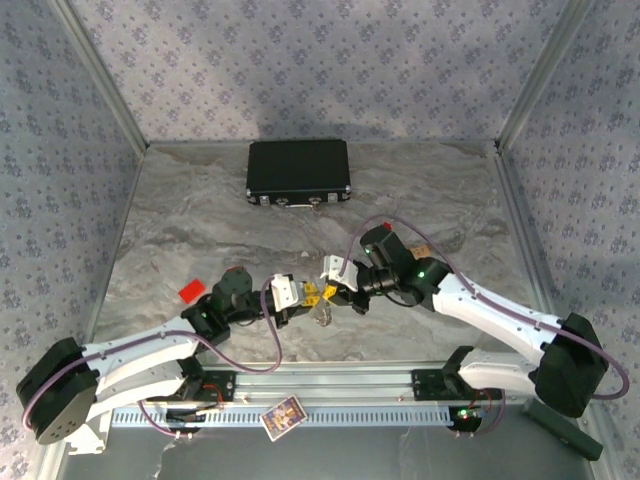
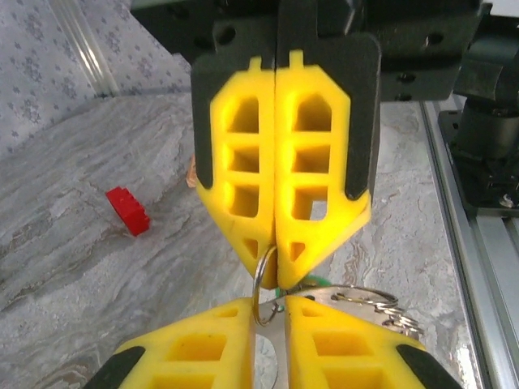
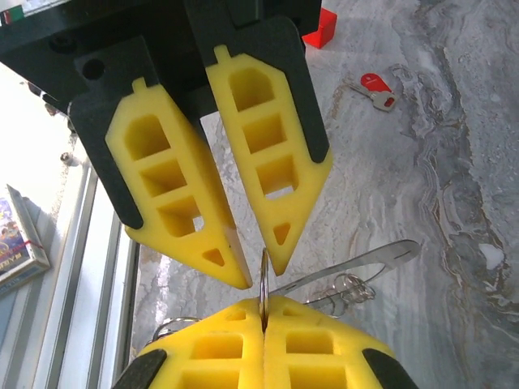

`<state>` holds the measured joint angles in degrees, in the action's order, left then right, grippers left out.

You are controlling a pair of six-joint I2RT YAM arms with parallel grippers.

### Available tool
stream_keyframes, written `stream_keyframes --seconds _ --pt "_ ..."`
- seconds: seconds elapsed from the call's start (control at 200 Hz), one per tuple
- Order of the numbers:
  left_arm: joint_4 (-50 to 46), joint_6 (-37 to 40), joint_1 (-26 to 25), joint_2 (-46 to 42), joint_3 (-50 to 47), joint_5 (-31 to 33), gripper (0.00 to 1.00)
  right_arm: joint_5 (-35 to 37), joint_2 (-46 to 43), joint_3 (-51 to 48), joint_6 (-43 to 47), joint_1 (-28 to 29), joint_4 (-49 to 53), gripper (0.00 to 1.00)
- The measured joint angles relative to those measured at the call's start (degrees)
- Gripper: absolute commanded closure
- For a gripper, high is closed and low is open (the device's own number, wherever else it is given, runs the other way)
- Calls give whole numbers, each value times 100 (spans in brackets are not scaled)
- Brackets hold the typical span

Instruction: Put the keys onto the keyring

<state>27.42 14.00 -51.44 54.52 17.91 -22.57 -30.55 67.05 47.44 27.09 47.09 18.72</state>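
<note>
So the right hand (image 3: 263,312) alone pinches the keyring (image 3: 264,279) edge-on, tip to tip; the loose red key (image 3: 371,83) looks nearer the left arm.

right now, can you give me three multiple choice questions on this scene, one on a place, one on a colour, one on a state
1. Where does the black case lie?
A) at the far side of the table
B) between the arm bases
C) in the left fingers

2. What colour is the head of the key lying loose on the table?
A) green
B) red
C) blue

3. How do the fingers of the right gripper stand?
A) wide open
B) shut on a red block
C) shut on the thin edge of the keyring

Answers:
1 A: the case sits beyond both arms, near the back wall.
2 B: the right wrist view shows a red head.
3 C: the tips press together with the ring between them.
</note>
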Motion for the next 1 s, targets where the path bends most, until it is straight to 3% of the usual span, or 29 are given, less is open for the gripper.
stream_keyframes --seconds 0.39,0.61,0.68,0.725,0.999 --pt "-570 243 -2 -15 221 -20 90 765 382 750 570 457 975 100" --pt "-691 264 -2 -15 221 -94 100 962 540 942 750 562 1241 100" --pt "-693 264 -2 -17 221 -125 100 957 538 946 776 566 1261 83" --pt "-688 267 -2 -26 221 -129 100 927 535 942 772 562 1252 78" --pt "-345 153 -7 -66 160 -164 100 378 -109 170 398 70 540 76"
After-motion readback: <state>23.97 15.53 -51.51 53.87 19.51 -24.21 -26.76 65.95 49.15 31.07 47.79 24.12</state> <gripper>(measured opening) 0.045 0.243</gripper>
